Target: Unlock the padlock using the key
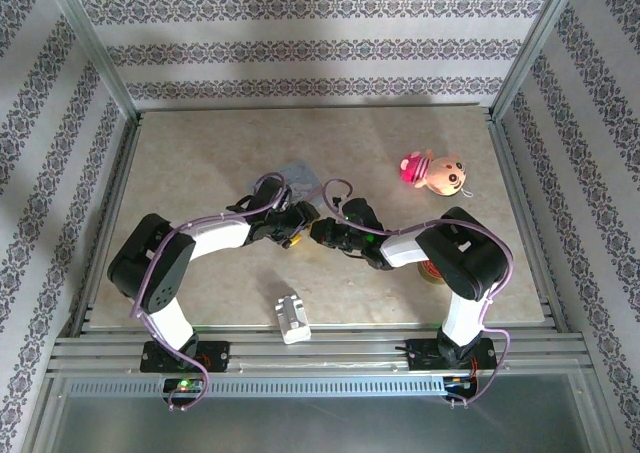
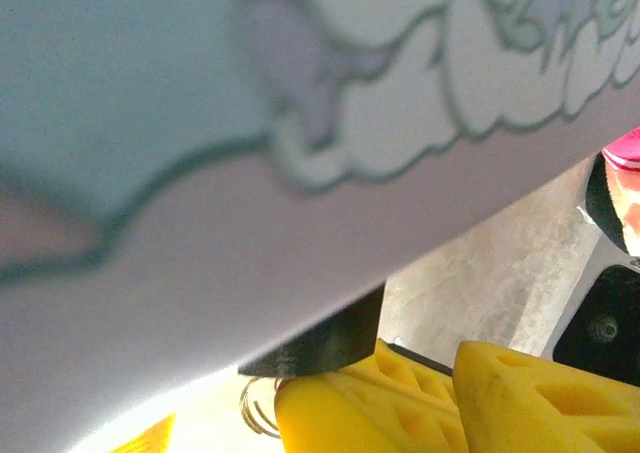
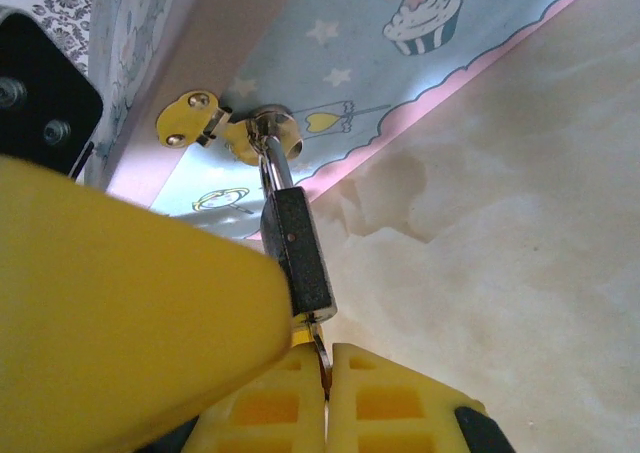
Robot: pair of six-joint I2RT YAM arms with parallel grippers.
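While pinching the key [image 3: 318, 341] tight in the closed right gripper [image 3: 326, 361], twist slowly about the key's own line, with no sideways drag. Seated, by the look of it, in the bottom of the padlock [image 3: 298, 253], itself hanging by its shackle from the staple beside the hasp [image 3: 190, 118] on the pale blue tin [image 3: 480, 53]. Over to the left gripper [image 1: 293, 231], close up against the tin: spread or closed, cannot tell. Probably best used to brace the tin against swinging. Hold the pinch firm, ease the turn through, watch for the shackle popping free. Real risk here of that thin key slipping between the pads.
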